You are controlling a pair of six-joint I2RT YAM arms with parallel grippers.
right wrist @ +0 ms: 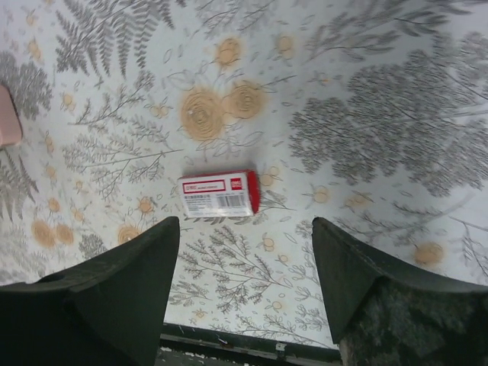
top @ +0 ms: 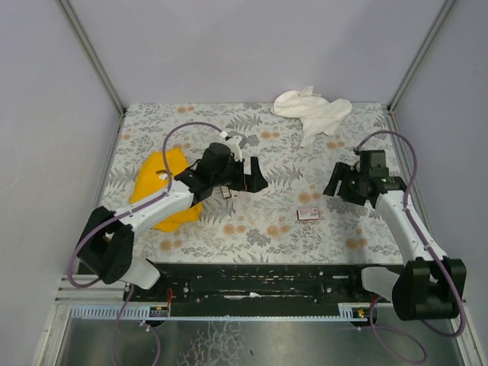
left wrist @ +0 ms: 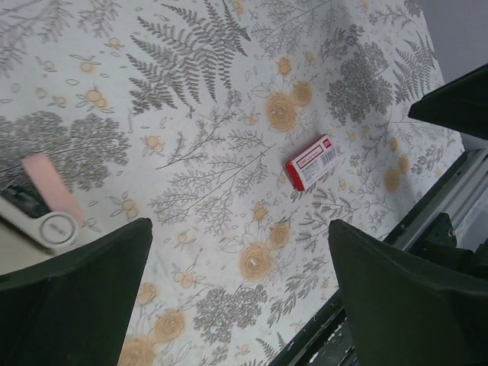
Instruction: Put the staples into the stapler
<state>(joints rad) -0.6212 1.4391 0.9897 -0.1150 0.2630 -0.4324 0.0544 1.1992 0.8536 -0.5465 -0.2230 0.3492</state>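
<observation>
My tally: four loose items.
I see one staple box [top: 308, 214], one pink stapler [left wrist: 47, 183], one yellow cloth [top: 156, 183], one white cloth [top: 313, 110].

I see the tiny pink plastic stapler [left wrist: 52, 189] blurred and edge-cropped at nine o'clock of my left wrist view.

I have both arms reaching forward and angled inward. My left gripper [left wrist: 240, 229] hangs with fingers spread wide; my right gripper [right wrist: 244, 223] likewise, holding nothing.
</observation>
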